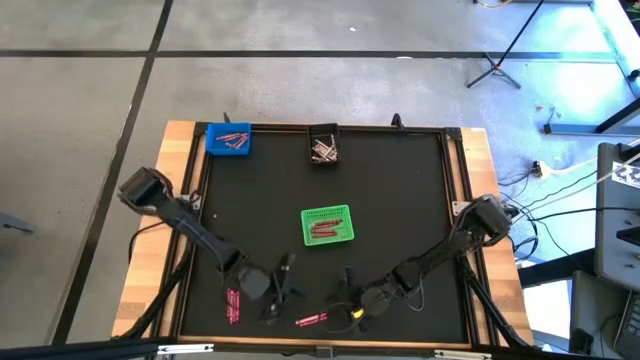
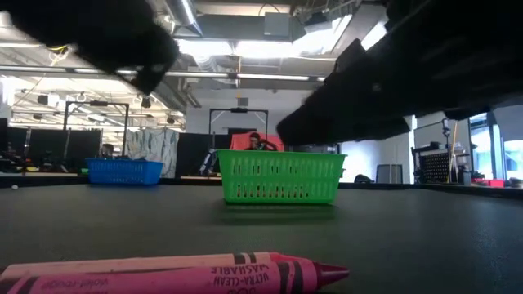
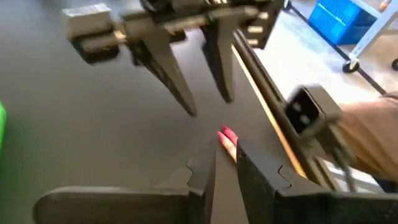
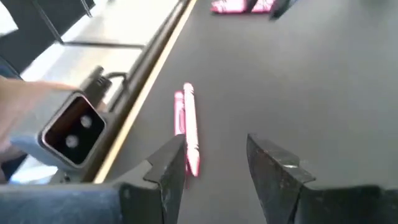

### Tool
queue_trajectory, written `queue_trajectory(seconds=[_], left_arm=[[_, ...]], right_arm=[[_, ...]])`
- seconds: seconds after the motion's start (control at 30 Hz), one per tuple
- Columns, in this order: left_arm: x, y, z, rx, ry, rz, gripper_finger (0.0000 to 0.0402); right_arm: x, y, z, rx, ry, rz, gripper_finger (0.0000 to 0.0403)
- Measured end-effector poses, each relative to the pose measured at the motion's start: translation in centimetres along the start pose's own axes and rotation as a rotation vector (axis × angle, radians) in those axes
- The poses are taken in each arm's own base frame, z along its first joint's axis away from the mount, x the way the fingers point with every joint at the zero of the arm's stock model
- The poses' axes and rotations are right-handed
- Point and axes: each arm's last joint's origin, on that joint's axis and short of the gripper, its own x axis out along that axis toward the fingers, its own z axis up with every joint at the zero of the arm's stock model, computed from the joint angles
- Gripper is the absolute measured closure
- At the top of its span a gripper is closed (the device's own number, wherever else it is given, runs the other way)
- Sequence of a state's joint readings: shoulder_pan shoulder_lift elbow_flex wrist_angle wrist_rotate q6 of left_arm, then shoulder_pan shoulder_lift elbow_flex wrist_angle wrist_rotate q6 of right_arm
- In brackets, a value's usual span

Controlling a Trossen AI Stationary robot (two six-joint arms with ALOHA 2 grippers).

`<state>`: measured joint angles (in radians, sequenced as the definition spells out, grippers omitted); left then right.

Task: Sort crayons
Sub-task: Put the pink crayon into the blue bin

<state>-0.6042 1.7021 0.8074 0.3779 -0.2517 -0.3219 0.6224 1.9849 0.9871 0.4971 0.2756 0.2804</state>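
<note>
Pink crayons [image 4: 188, 127] lie just beside right hand [image 4: 217, 163] — fingers apart.

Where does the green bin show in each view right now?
High view: green bin at table centre.
Low view: middle, straight ahead.
Left wrist view: sliver at the frame edge.
Right wrist view: not in it.
Shared landmark: pink crayon pair near the front edge.

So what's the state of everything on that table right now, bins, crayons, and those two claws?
Left gripper: slightly open, empty, near a pink crayon on the table.
Right gripper: open, empty, beside loose crayons lying flat.
Green bin: upright, holds reddish crayons.
Blue bin: upright, holds a few reddish crayons.
Black bin: upright, holds pale crayons.
Crayon pile: flat by the left arm.
</note>
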Motion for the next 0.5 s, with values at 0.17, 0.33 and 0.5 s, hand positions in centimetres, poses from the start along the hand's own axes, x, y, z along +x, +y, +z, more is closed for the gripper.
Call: queue_trajectory(seconds=[0.17,0.33,0.5], left_arm=[[1.0,-2.3,-2.9,-0.028,0.043,0.000,0.0345],[2.5,-3.2,-5.0,-0.143,0.039,-0.041,0.0344],[3.7,-3.0,-5.6,-0.177,0.067,-0.041,0.0322]], right_arm=[[0.9,0.1,-0.6,0.015,-0.052,0.022,0.0235],[1.0,0.1,-0.7,0.015,-0.050,0.018,0.0235],[1.0,0.0,-0.7,0.015,-0.052,0.008,0.0235]])
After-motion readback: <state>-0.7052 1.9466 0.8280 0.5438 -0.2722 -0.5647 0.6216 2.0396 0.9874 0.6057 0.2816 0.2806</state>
